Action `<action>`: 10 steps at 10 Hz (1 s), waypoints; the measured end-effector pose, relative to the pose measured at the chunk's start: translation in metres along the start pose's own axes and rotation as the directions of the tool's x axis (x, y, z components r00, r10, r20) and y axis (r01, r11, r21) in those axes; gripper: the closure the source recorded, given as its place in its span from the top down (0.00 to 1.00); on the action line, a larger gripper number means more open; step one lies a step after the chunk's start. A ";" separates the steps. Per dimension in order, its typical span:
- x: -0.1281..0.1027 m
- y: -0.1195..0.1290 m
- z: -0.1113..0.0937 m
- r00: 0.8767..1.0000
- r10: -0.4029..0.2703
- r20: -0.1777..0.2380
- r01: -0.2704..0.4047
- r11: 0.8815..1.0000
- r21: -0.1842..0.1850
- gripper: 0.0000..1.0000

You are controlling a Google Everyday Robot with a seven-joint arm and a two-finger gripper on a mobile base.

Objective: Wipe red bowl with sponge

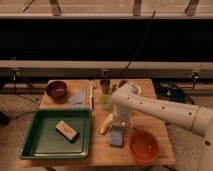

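Note:
A red-orange bowl stands at the table's front right. A darker red bowl stands at the back left. A blue sponge lies flat on the table, just left of the red-orange bowl. A tan sponge lies in the green tray. My white arm reaches in from the right. My gripper points down, just above the far end of the blue sponge. I cannot tell whether it touches the sponge.
A banana lies left of the gripper, beside the tray. A green cup and a grey cup stand behind it. A blue cloth lies at the back. The table's edge runs right of the bowl.

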 end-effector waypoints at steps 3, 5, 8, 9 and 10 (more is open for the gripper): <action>-0.004 0.005 0.007 0.999 -0.036 0.011 0.037 0.999 -0.029 0.80; -0.006 0.010 0.008 0.999 -0.044 0.015 0.045 0.998 -0.043 0.80; -0.012 0.011 0.014 0.998 -0.053 0.028 0.054 0.997 -0.052 0.80; -0.013 0.009 0.016 0.998 -0.053 0.033 0.055 0.997 -0.051 0.80; -0.013 0.007 0.017 0.998 -0.052 0.039 0.053 0.997 -0.050 0.79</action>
